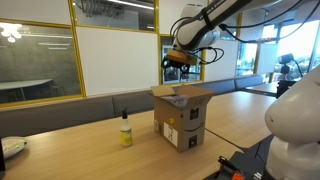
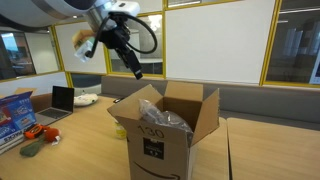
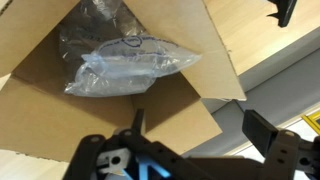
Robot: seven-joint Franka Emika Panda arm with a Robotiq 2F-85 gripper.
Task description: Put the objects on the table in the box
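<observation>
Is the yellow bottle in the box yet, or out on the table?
Out. The bottle stands upright on the table, beside the box and apart from it.

Arm (image 1: 214,18) high, fingers (image 3: 265,135) wide apart.

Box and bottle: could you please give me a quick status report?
Gripper open, empty, above the box. Clear bags inside box; yellow bottle on table beside it. Nothing blocking the bottle.

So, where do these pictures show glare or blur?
In an exterior view, a lamp reflection glares on the glass wall; in an exterior view, the pincer looks smeared while the box is sharp; in the wrist view, the clear bags carry white highlights.
</observation>
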